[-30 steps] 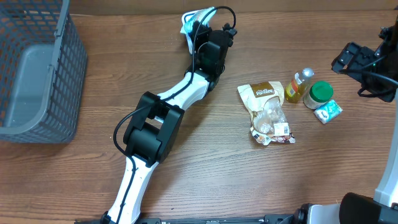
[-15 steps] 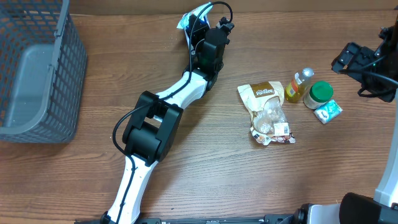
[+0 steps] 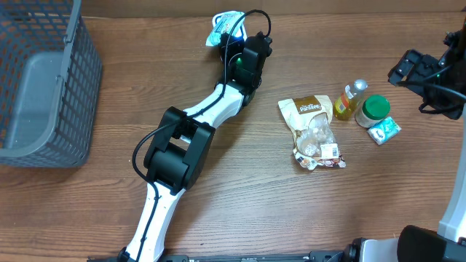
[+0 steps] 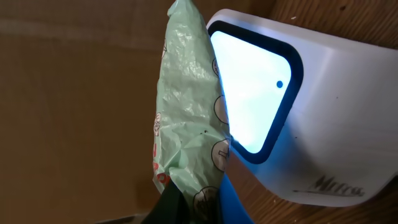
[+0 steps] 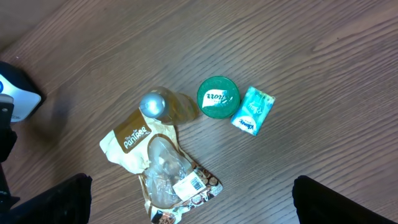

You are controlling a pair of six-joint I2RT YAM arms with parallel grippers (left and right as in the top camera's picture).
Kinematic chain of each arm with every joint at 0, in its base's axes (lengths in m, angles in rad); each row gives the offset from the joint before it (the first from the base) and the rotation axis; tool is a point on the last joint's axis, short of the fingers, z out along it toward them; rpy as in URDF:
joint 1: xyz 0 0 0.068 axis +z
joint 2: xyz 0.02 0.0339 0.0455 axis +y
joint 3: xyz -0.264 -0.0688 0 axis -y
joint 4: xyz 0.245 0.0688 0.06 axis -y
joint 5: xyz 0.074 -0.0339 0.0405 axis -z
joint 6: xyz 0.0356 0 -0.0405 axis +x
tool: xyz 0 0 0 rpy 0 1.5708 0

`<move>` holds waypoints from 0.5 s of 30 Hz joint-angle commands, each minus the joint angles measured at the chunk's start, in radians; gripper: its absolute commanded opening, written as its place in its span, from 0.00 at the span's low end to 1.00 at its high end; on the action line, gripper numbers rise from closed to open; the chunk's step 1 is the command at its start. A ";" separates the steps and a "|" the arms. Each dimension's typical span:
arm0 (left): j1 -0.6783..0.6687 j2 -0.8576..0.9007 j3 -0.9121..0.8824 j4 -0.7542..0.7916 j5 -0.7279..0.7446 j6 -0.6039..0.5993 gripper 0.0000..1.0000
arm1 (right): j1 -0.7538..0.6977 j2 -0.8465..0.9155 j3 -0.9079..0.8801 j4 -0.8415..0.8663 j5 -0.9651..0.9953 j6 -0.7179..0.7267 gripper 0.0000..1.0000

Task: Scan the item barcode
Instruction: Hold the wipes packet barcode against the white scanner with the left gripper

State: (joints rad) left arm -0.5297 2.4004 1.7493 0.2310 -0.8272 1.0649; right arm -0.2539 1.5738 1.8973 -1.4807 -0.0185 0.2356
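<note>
Right gripper (image 5: pixel 193 186) hangs with jaws spread wide above a snack bag (image 3: pixel 314 131), bottle (image 3: pixel 350 100), green-lidded jar (image 3: pixel 374 109) and teal packet (image 3: pixel 384 130) near the bench's (image 3: pixel 291 211) right edge. At the far edge, the left gripper (image 4: pixel 196 202) pinches a crumpled pale green packet (image 4: pixel 186 112), right beside the scanner's (image 4: pixel 323 124) glowing window.

overhead: top-down | left wrist: close, facing scanner (image 4: pixel 323 124) | right wrist: high, downward; pouch (image 5: pixel 160 167) shared with overhead
</note>
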 commanded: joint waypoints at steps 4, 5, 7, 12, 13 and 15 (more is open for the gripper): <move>0.004 -0.016 0.035 -0.011 -0.014 -0.165 0.04 | -0.001 -0.011 0.020 0.005 0.006 0.004 1.00; 0.003 -0.028 0.038 -0.011 -0.011 -0.190 0.05 | -0.001 -0.011 0.020 0.005 0.006 0.004 1.00; 0.003 -0.066 0.043 -0.027 0.008 -0.265 0.05 | -0.001 -0.011 0.020 0.005 0.006 0.004 1.00; 0.003 -0.193 0.045 -0.208 0.154 -0.488 0.04 | -0.001 -0.011 0.020 0.005 0.006 0.004 1.00; 0.003 -0.222 0.045 -0.256 0.194 -0.543 0.04 | -0.001 -0.011 0.020 0.005 0.006 0.004 1.00; 0.004 -0.282 0.045 -0.375 0.292 -0.666 0.04 | -0.001 -0.011 0.020 0.005 0.006 0.004 1.00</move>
State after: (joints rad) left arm -0.5285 2.2639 1.7615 -0.0723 -0.7010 0.6567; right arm -0.2539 1.5738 1.8973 -1.4811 -0.0185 0.2356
